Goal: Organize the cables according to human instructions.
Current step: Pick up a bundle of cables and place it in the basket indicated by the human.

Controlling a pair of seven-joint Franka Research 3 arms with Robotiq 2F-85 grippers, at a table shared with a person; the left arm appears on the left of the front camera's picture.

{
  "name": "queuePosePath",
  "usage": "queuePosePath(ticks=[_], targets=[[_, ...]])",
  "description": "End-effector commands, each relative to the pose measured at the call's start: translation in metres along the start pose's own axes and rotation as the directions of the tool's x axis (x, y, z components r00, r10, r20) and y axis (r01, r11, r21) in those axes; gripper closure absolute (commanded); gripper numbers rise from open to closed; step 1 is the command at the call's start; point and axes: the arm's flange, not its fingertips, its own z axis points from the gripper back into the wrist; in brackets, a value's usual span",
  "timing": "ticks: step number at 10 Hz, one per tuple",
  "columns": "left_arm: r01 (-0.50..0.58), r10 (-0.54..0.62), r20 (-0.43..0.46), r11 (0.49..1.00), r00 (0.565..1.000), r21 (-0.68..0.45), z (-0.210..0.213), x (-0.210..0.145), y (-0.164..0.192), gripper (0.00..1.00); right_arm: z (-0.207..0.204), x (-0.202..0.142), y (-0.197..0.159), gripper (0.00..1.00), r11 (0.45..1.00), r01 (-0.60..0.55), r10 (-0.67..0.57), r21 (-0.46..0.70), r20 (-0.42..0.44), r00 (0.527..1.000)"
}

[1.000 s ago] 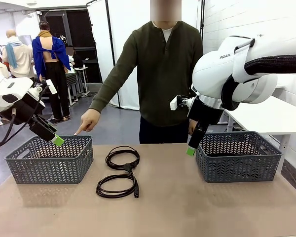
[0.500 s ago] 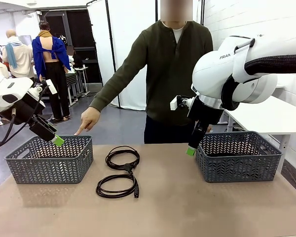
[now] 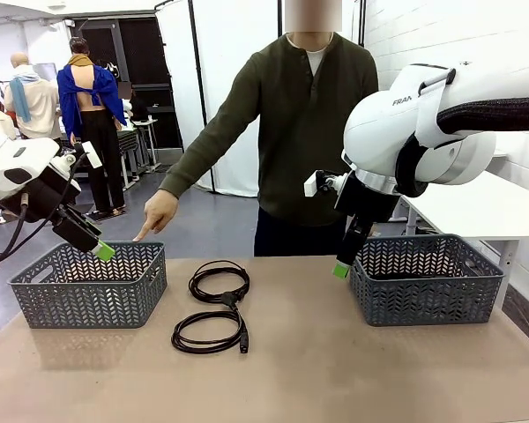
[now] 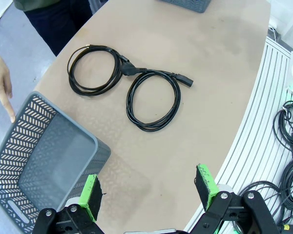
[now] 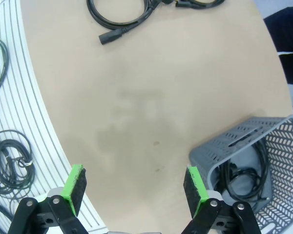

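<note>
The human's hand hovers just beyond the far corner of the grey lattice-walled plastic basket at nine o'clock on the tan table. Its index finger is stretched downward and the other fingers are curled in, grasping nothing; we read this as the instruction itself, naming that basket as the place for the next cable. Our left gripper hangs above the same basket with its green pads spread wide and nothing between them. Our right gripper hangs likewise released, just beside the matching grey basket at three o'clock. Both are held high, we judge, to leave the table free while the human points. Two thin black coiled cables lie flat near the table's centre, a little toward ten o'clock: the far coil and the near coil. They touch where their plugs meet, so we cannot tell whether lifting one would drag the other. Another black coiled cable lies inside the three o'clock basket. We judge the left arm the natural one to fetch a coil, since it stands nearest both the cables and the indicated basket.
</note>
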Motion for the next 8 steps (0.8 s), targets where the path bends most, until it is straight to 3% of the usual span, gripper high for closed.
queuePosePath(ticks=[1, 5, 8], targets=[[0.001, -0.001, 0.005, 1.000, 1.000, -0.008, 0.000, -0.001, 0.002, 0.00, -0.001, 0.000, -0.001, 0.00, 1.000, 0.004, -0.004, -0.003, 0.000, 1.000], [-0.042, 0.042, -0.035, 0.999, 0.999, 0.002, -0.012, 0.015, -0.003, 0.00, -0.001, 0.000, -0.001, 0.00, 1.000, 0.004, -0.004, -0.003, 0.000, 1.000], [-0.176, 0.177, -0.118, 0.984, 0.977, 0.021, -0.035, 0.049, -0.007, 0.00, -0.001, 0.000, -0.001, 0.00, 1.000, 0.004, -0.004, -0.003, 0.000, 1.000]])
